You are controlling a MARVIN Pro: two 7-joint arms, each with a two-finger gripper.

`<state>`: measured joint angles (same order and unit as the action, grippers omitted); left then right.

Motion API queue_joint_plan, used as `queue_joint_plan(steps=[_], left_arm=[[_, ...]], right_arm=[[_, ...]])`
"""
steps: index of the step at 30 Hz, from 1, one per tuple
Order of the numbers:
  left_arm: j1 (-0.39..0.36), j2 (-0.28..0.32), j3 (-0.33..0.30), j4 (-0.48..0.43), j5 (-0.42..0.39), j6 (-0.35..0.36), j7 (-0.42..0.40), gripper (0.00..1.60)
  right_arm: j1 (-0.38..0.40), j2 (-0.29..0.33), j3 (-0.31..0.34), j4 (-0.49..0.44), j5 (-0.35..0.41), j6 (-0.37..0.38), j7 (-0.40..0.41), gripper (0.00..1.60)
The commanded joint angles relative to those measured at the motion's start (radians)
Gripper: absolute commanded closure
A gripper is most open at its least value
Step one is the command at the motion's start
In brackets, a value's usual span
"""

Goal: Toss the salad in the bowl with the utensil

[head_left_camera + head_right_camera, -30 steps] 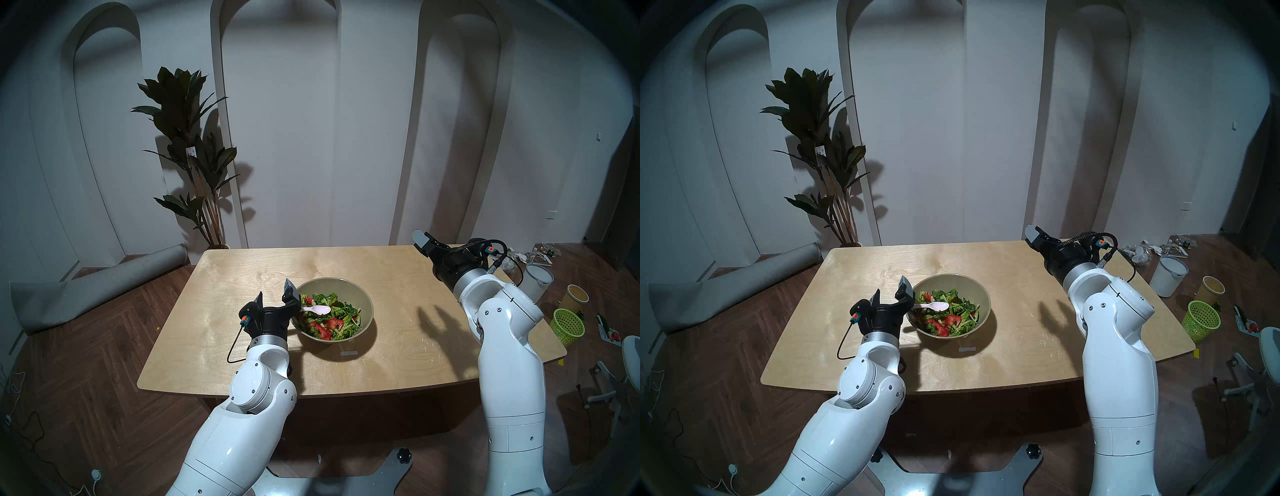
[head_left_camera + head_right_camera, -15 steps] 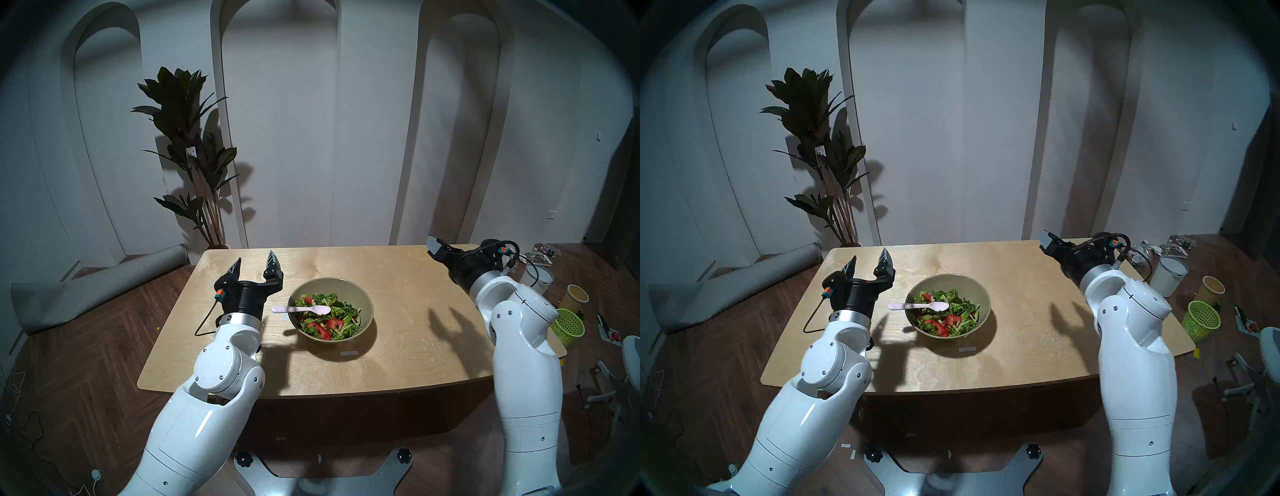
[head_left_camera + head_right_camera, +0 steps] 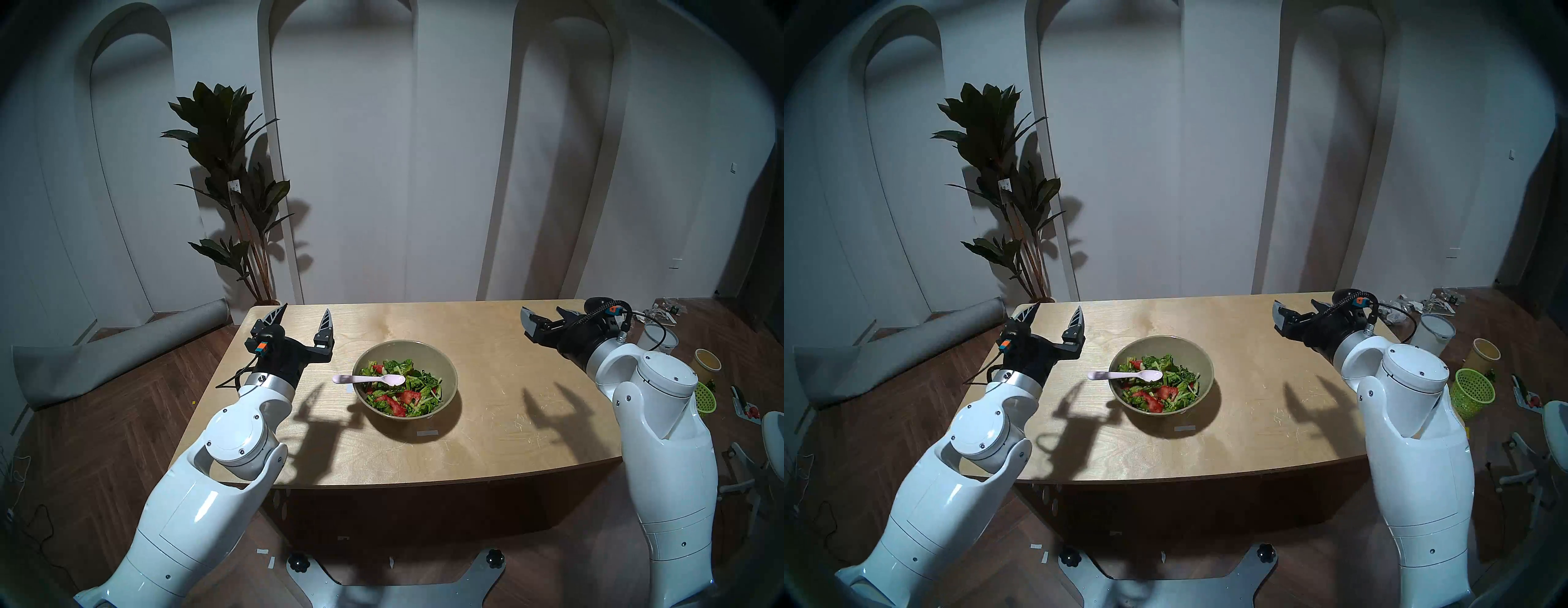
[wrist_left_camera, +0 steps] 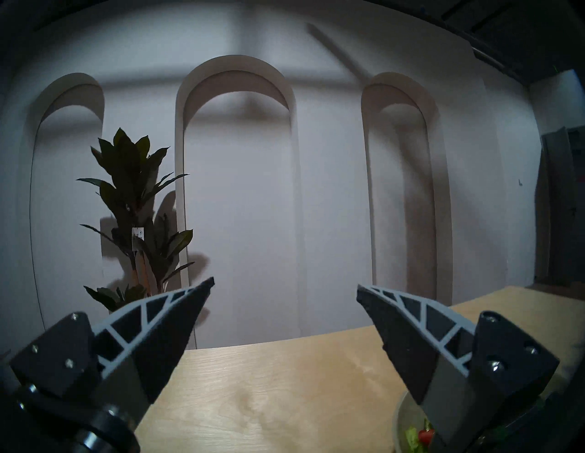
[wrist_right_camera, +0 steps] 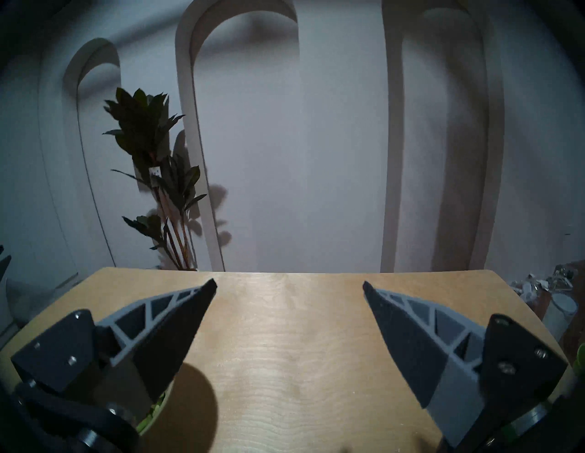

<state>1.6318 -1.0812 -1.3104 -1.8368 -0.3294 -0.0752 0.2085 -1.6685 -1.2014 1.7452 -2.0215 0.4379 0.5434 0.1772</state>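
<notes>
The olive-beige bowl (image 3: 450, 366) (image 3: 1202, 356) stands mid-table and holds the salad (image 3: 403, 395) (image 3: 1159, 392) of greens and red pieces. The pale pink spoon, the utensil (image 3: 368, 379) (image 3: 1123, 375), lies free. Its head rests on the salad and its handle sticks out over the bowl's left rim. My left gripper (image 3: 304, 310) (image 3: 1058, 307) (image 4: 285, 283) hovers open and empty, left of the bowl. My right gripper (image 3: 543, 312) (image 3: 1295, 303) (image 5: 289, 281) is open and empty above the table's far right corner. The left wrist view catches the bowl's edge (image 4: 399, 420).
The wooden table (image 3: 488, 446) has a small grey tape strip (image 3: 427, 433) in front of the bowl. On the floor to the right stand a green mesh basket (image 3: 704, 399), a yellow cup (image 3: 707, 363) and a white bucket (image 3: 659, 339). A plant (image 3: 231, 178) and a rolled mat (image 3: 119, 352) are at the left.
My left gripper let go of the spoon's handle and drew away up and to the left. The spoon stayed on the bowl. The right arm swung outward and its wrist turned.
</notes>
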Motion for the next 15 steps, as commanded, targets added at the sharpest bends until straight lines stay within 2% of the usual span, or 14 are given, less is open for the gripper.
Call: queue_joint_plan(steps=[1,9,15], left_arm=[[-0.074,0.019,-0.011,0.03,0.025,0.017,-0.013,0.0],[-0.108,-0.01,-0.021,0.073,0.029,0.033,0.013,0.0],[-0.119,-0.023,-0.031,0.088,0.018,0.058,0.03,0.0]], right_arm=[[0.005,0.012,-0.006,0.013,-0.022,-0.066,0.016,0.0],[-0.006,-0.032,0.015,0.02,0.005,-0.066,0.009,0.0],[-0.01,-0.04,0.01,0.029,-0.007,-0.087,0.003,0.0]])
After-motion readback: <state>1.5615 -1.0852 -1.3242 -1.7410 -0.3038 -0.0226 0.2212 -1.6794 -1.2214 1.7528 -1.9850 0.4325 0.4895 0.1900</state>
